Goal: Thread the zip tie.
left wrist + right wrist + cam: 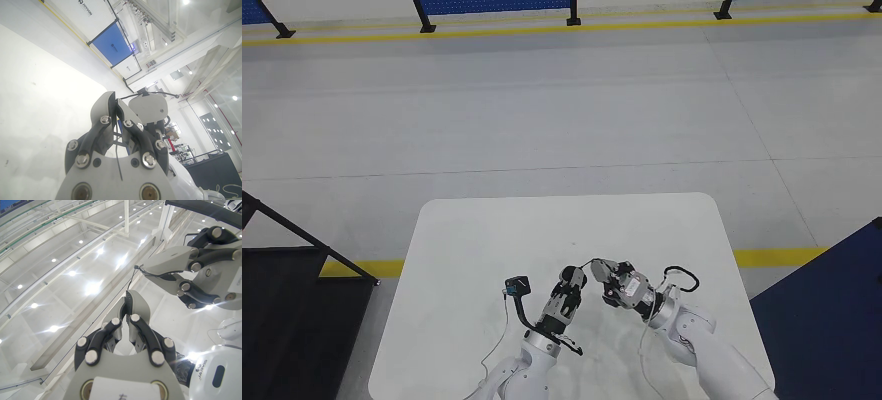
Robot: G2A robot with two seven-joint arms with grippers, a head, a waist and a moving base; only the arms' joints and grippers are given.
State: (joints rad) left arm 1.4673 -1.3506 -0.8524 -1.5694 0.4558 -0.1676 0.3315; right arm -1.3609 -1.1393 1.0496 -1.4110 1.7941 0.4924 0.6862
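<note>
Over the near part of the white table with rounded corners (462, 250), the two grippers meet almost tip to tip. The thin black plastic zip tie (589, 264) is held in the air between them, apart from the table surface.

The left gripper (574, 277) has its fingers pressed together on the strap. In the left wrist view the loose tail (118, 157) passes between these fingers and runs back along the gripper toward the wrist.

The right gripper (605, 272) is also closed, and it pinches the strap at the very ends of its fingers.

From above, the free part of the strap lies across from one gripper to the other, with a slight bow away from the robot. In the right wrist view the strap leaves the right tips nearly in line with the fingers and goes to the small square head (136, 267). The head sits just beside the tips of the left gripper, and there the line bends toward the left fingers. Whether the strap passes through the head, I cannot tell.
</note>
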